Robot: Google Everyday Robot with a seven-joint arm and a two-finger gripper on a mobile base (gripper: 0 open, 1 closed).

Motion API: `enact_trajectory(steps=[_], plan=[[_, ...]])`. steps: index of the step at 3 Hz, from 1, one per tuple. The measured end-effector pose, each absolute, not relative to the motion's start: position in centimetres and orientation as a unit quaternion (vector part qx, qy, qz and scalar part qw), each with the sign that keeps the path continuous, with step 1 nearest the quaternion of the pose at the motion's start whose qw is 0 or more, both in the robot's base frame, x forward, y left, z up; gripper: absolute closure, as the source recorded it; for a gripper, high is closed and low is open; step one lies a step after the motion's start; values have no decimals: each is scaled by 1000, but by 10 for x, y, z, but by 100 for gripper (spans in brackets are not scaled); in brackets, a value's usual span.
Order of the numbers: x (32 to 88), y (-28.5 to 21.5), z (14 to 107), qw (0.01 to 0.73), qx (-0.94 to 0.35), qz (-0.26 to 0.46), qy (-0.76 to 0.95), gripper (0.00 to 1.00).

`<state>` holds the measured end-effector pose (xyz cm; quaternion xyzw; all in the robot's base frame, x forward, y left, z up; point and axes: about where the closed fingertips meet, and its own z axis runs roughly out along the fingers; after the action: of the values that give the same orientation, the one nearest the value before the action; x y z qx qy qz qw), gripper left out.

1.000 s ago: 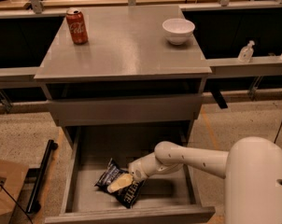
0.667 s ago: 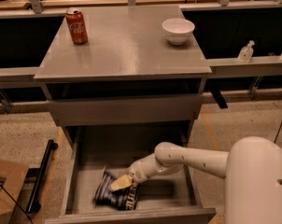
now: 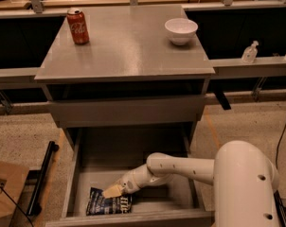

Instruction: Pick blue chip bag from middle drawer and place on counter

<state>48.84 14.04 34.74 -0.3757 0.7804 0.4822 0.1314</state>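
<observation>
The blue chip bag (image 3: 108, 205), dark navy with white lettering, lies flat on the floor of the open middle drawer (image 3: 178, 193), at its front left. My gripper (image 3: 113, 191) is down inside the drawer, its tan tip touching the bag's upper edge. The white arm reaches in from the lower right. The grey counter (image 3: 129, 46) is above, with a closed drawer front under it.
A red soda can (image 3: 78, 26) stands at the counter's back left and a white bowl (image 3: 181, 30) at its back right. My white base (image 3: 245, 188) fills the lower right. A black bar (image 3: 42, 176) lies on the floor left of the cabinet.
The bag has gone from tilted near the drawer's middle to lying flat at the front left. My gripper has moved left and forward with it.
</observation>
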Motion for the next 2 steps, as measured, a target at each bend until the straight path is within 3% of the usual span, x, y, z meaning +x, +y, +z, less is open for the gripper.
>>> enact_trajectory(steps=[1, 2], plan=[[488, 140, 349, 131, -376, 482, 780, 100], [488, 140, 352, 132, -376, 482, 780, 100]])
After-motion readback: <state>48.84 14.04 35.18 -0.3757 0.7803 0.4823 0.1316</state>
